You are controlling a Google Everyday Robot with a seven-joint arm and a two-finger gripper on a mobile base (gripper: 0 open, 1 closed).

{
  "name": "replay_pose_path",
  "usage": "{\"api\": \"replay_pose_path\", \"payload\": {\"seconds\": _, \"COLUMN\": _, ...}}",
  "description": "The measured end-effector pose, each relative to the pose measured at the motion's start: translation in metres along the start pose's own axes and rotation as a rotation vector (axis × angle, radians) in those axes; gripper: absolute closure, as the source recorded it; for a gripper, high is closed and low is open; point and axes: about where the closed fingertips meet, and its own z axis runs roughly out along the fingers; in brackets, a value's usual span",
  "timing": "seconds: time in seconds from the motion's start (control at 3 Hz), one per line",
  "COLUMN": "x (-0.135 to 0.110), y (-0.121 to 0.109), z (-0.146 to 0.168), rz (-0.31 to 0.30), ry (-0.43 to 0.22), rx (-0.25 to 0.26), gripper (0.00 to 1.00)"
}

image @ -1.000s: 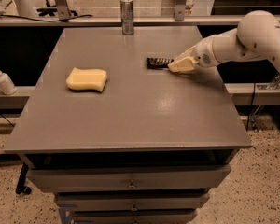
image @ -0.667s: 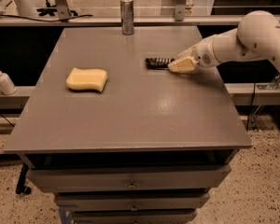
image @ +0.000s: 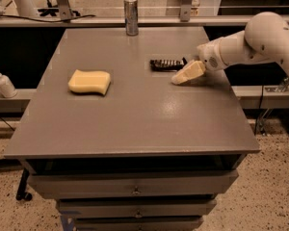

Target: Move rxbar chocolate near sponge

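just right of rxbar chocolate [image: 166, 64], near its end: gripper [image: 188, 73], low over table [image: 135, 124]; open or closed, cannot tell; well left of it: sponge [image: 89, 81]

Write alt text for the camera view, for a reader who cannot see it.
A robot arm reaches in from the right, its cream tool low over a grey table, beside the right end of the dark rxbar chocolate. The yellow sponge lies apart to the left, and a silver can stands at the far edge.
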Motion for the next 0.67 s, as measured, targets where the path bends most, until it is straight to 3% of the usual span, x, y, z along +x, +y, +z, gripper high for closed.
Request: {"api": "replay_pose_path", "payload": {"seconds": 0.67, "x": -0.014, "y": 0.008, "z": -0.026, "rz": 0.063, "ry": -0.045, "rx": -0.108, "gripper": 0.0}}
